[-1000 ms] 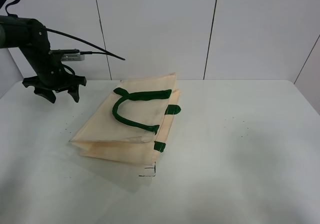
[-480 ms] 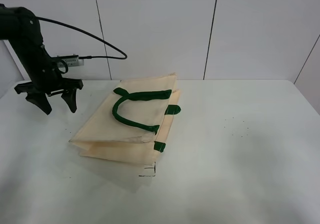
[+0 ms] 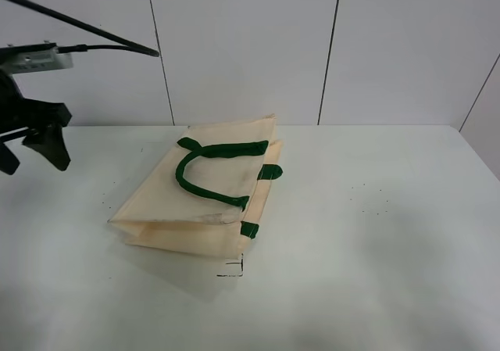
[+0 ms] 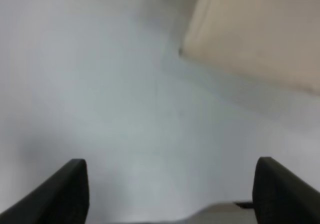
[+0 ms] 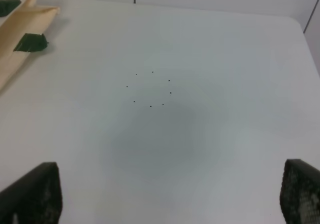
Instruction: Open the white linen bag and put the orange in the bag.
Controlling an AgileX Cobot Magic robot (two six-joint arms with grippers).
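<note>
Hovering left end effector (image 3: 30, 154) – spread | white linen bag (image 3: 205, 187) flat | right end effector (image 5: 165, 196) – spread

Left claw (image 3: 31, 154) cut off at frame edge; left wrist view blurred.

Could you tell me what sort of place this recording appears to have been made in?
Probably a lab test bench rather than a home or shop: a bare white table, plain white panel walls, a cabled black robot tool at the left, and only a folded cloth bag laid out.
</note>
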